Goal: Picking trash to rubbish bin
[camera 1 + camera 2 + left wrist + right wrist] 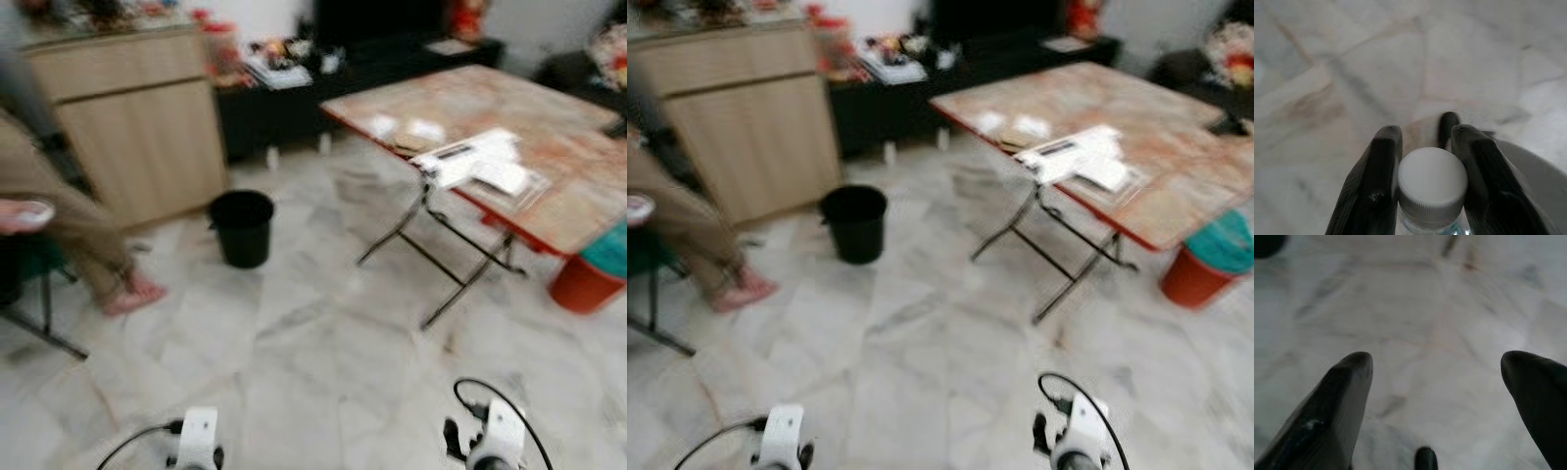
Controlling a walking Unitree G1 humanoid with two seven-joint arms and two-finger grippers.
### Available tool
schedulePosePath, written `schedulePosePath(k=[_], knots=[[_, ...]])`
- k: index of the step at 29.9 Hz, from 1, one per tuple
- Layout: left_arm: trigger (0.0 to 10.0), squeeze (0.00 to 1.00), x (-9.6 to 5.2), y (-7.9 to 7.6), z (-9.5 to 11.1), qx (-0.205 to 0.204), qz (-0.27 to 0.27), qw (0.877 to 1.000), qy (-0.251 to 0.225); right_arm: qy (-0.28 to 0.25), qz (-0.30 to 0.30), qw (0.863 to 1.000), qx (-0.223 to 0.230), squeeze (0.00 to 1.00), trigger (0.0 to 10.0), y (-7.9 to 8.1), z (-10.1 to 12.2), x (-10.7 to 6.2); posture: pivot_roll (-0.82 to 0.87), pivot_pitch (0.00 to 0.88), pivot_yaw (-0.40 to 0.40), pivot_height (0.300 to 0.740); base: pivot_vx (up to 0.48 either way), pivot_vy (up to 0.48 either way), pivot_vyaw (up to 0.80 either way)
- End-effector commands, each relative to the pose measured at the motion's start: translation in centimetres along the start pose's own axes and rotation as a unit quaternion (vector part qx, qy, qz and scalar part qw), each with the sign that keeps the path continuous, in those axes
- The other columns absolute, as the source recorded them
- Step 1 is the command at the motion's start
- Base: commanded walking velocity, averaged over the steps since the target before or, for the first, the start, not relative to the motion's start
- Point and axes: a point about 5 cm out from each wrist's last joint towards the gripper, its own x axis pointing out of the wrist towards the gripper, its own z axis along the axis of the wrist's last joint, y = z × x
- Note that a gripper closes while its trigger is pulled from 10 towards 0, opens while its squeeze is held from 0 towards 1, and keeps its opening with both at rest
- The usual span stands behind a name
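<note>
Between the left gripper's (1425, 147) 2 fingers (1376, 181) sits a (seemingly plastic) white-capped bottle (1432, 188).

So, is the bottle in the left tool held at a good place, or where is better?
The left tool clamps the bottle by the white cap, one finger on each side. That seems good: the cap's side is ridged, so it should resist slipping.

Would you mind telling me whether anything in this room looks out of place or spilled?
Nothing looks spilled or damaged. The bin stands upright on the marble floor, and papers lie loosely near the table edge. The left pincer grips a capped bottle; the right pincer is open over bare floor.
</note>
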Motion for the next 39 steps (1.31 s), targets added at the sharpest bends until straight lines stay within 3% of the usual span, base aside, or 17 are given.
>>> schedulePosePath(k=[1, 5, 18, 39], knots=[[10.0, 0.00, 0.1, -1.0, 0.3, 0.011, -0.017, 1.000, -0.006, -0.001, -0.008, 1.000, -0.001, 0.00, 10.0, -0.6, -0.1, -0.1, 0.10, 0.000, -0.064, 0.740, 0.000, 0.000, 0.80], [10.0, 0.00, 0.1, -1.2, 0.6, 0.013, -0.019, 1.000, -0.010, -0.003, -0.006, 1.000, 0.001, 0.00, 10.0, -0.6, 0.0, -0.1, 0.10, 0.000, -0.064, 0.740, 0.000, 0.000, 0.74], [10.0, 0.00, 0.4, -1.4, 1.9, 0.014, -0.019, 0.999, -0.037, -0.023, -0.004, 1.000, 0.013, 0.00, 10.0, -0.6, 1.0, 0.1, 0.09, 0.000, -0.066, 0.740, 0.000, 0.000, 0.00], [10.0, 0.00, 0.4, -1.6, 2.3, 0.029, -0.022, 0.998, -0.042, -0.031, -0.003, 0.999, 0.014, 0.00, 10.0, -0.6, 1.3, 0.1, 0.09, 0.000, -0.062, 0.740, 0.342, 0.000, -0.22]])
